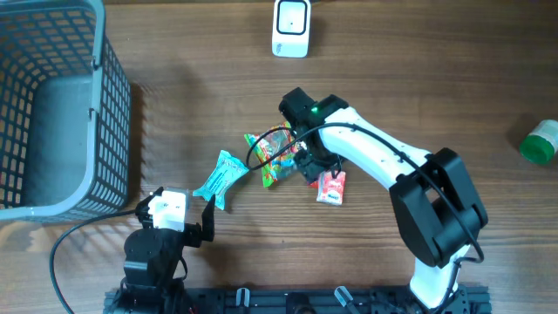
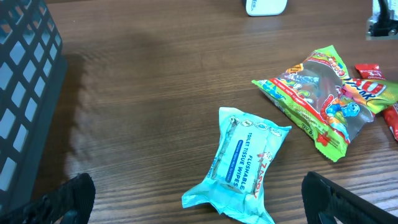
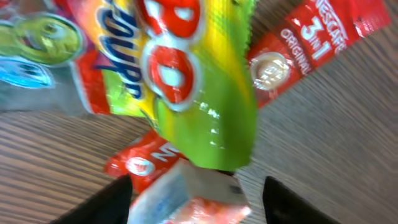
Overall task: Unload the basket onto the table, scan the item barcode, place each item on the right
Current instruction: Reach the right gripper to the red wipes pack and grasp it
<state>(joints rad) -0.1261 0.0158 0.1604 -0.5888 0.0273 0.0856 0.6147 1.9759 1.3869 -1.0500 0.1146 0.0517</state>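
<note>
The right gripper (image 3: pixel 198 186) sets its jaws half-wide near the tip of the green sweet packet (image 3: pixel 205 93), which lies on the counter (image 3: pixel 348 137) over red sachets (image 3: pixel 305 43); the left gripper (image 2: pixel 196 183) keeps its jaws wide, with the wipes pack (image 2: pixel 245 158) just ahead.

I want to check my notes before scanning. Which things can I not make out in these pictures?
- Barcode: none shows on the green plastic sweets bag or the teal soft wipes pack; overhead print is too small.
- Right gripper: a blurred pink-white packet fills its gap in the right wrist view; a grip cannot be told.
- White box-shaped scanner: cut by the top edge, left wrist view.
</note>
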